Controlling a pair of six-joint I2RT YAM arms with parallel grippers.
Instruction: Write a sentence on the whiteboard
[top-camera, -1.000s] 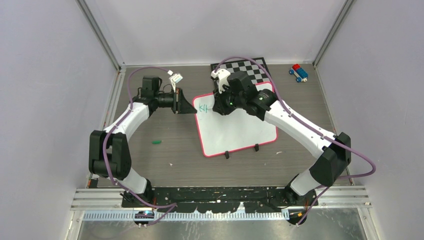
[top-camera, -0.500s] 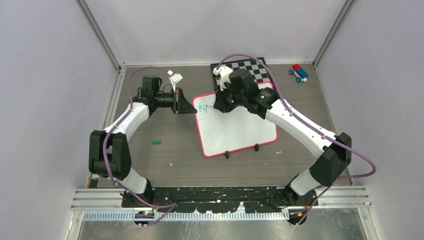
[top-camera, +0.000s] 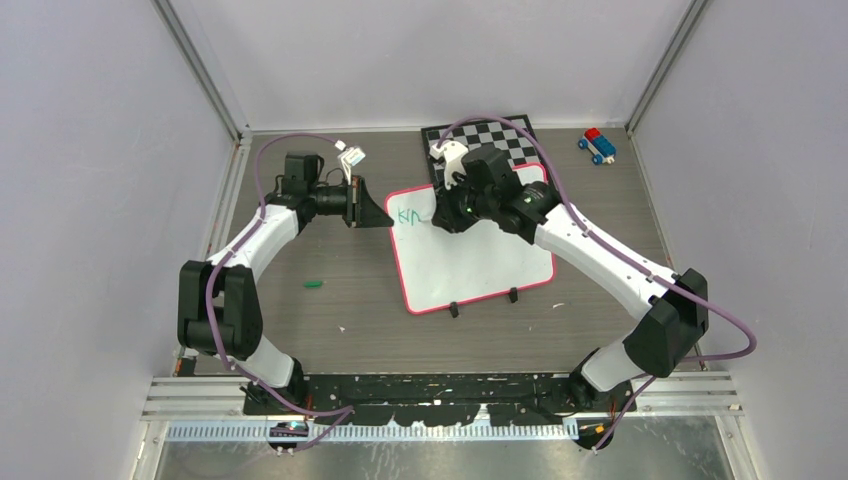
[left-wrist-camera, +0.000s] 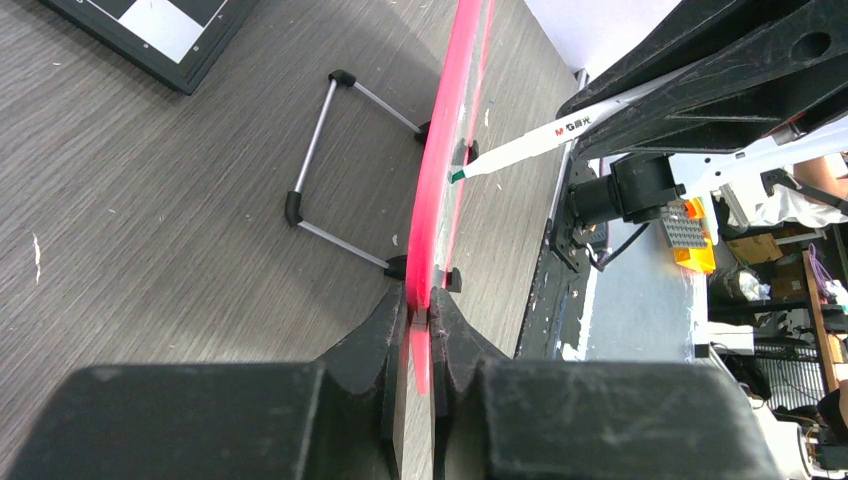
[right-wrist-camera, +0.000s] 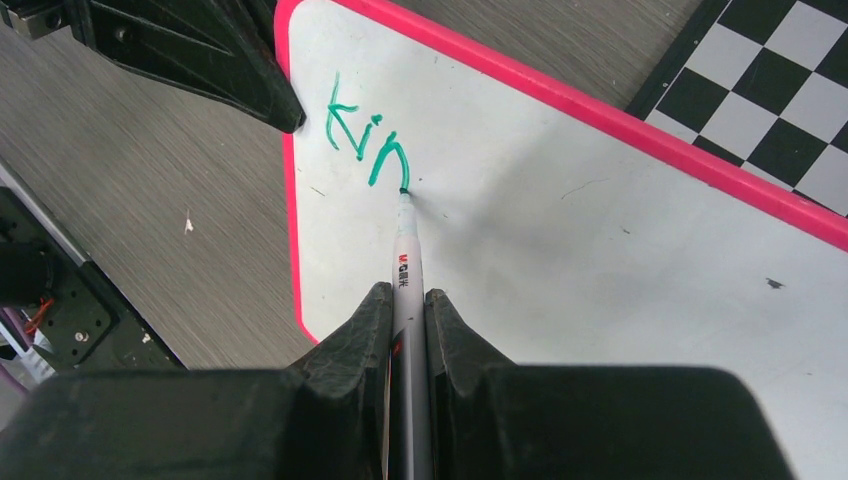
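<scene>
In the top view, the whiteboard (top-camera: 480, 262) is seen resting on the grey tabletop (top-camera: 330, 330) between the two arms, with the middle of its far edge covered by the right arm. The left claw (top-camera: 383, 221) is set against the board's left edge near the far corner. The fingers of the right claw (top-camera: 440, 217) are hidden beneath the wrist here, and the sentence (top-camera: 408, 214) appears only as small green marks that cannot be read. In the left wrist view, the board is seen edge-on, so its writing is hidden. Its pink frame is pinched between the narrowed fingers of the left claw, and a wire stand (left-wrist-camera: 320, 150) is seen beside it. In the right wrist view, a marker (right-wrist-camera: 408, 270) is clamped in the right claw with its rear barrel hidden. Its green tip touches the white surface at the end of the letters "kin". The board's right and near parts are cut off.
</scene>
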